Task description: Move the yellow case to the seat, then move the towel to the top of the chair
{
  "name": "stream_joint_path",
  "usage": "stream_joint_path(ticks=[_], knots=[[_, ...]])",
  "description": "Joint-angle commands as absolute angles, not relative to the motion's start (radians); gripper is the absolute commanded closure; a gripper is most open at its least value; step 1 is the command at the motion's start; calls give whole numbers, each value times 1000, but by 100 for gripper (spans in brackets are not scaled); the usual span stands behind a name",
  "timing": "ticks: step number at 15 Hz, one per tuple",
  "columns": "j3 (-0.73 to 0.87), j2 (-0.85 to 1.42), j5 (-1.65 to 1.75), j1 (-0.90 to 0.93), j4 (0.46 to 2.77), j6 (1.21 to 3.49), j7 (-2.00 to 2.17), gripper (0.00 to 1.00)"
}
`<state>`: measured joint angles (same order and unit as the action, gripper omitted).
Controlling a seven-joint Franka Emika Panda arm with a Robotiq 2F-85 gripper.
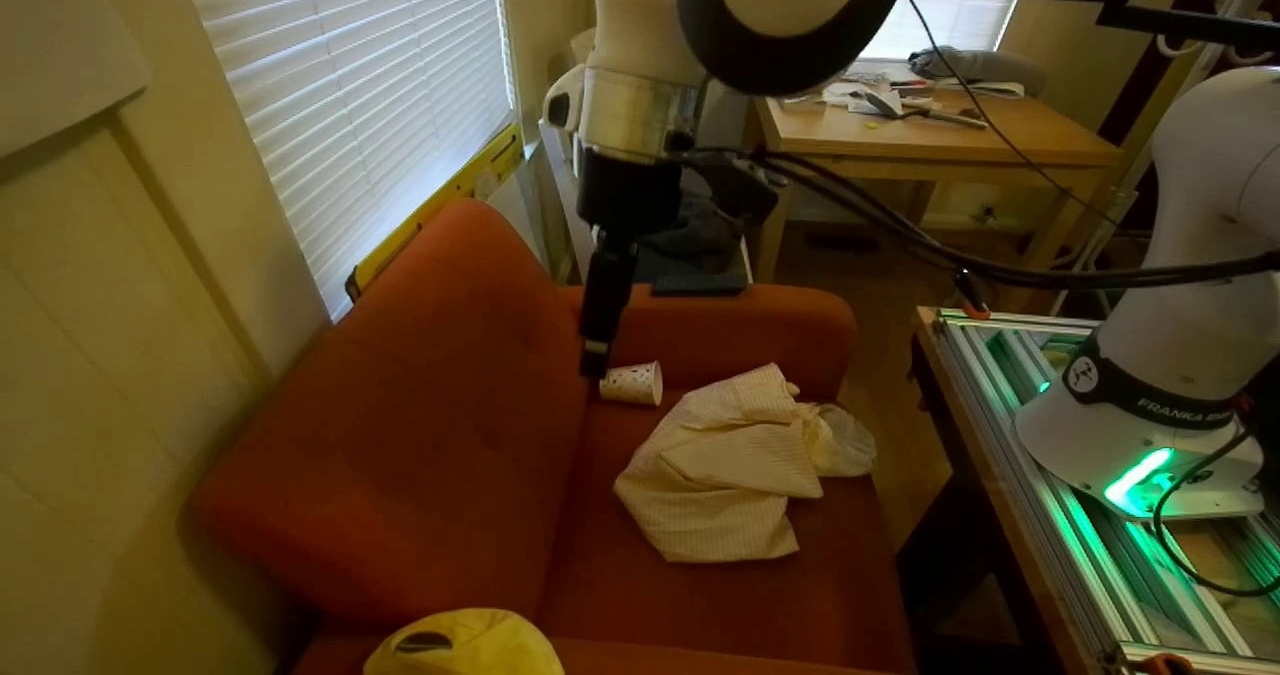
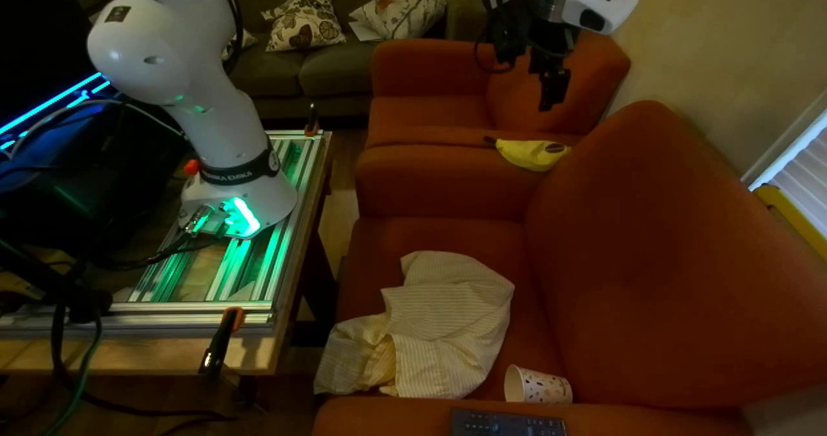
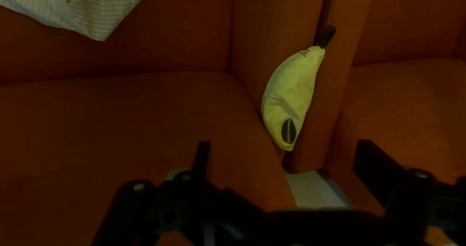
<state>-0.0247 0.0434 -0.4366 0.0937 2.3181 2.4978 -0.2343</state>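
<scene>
We see the yellow case (image 3: pixel 293 93) near the rear edge of the armrest (image 2: pixel 426 177), below and apart from the tool (image 3: pixel 284 141), empty jaws spread wide.

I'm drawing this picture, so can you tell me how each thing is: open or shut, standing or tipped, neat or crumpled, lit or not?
Hand: open, holding nothing.
Yellow case: lying on the armrest; can't tell if it's fastened.
Towel: crumpled on the seat.
Cup: tipped on its side on the seat.
Remote: buttons up on the opposite armrest.
Window blinds: lowered.
Base light: glowing green.
</scene>
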Motion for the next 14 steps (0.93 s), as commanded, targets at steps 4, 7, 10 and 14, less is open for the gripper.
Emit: stream_joint_path(ticks=[4, 7, 10, 14], knots=[[-158, 269, -558, 71, 2192, 2509, -412, 0], [-181, 256, -507, 63, 2222, 2532, -370, 0], [-199, 301, -505, 54, 2194, 2531, -387, 0], [-180, 312, -478, 69, 2187, 2568, -326, 0]])
